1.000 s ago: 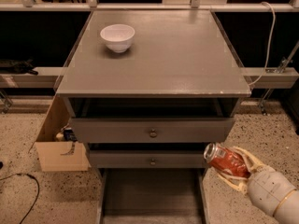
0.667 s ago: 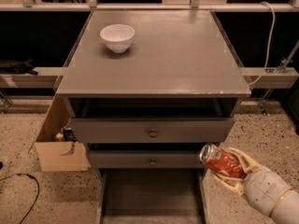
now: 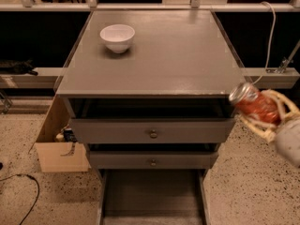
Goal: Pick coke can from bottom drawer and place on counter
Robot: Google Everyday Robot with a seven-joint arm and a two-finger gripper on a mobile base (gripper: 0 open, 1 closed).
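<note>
The coke can [image 3: 254, 105], red with a silver top, hangs tilted in the air at the right, level with the counter's front right corner. My gripper [image 3: 266, 110] is shut on it, pale fingers [image 3: 281, 102] wrapped around its body, with the white arm trailing off to the lower right. The counter [image 3: 154, 53] is the broad grey slab on top of the cabinet. The bottom drawer [image 3: 151, 196] stands pulled out at the bottom, its dark floor bare.
A white bowl [image 3: 117, 37] sits at the counter's back left. Two drawer fronts with round knobs [image 3: 153, 134] lie under the counter. A cardboard box [image 3: 58, 142] stands on the speckled floor to the left. A cable [image 3: 270, 32] hangs at the right.
My gripper has lifted the coke can from beside the lower drawer front up to the height of the counter's front edge.
</note>
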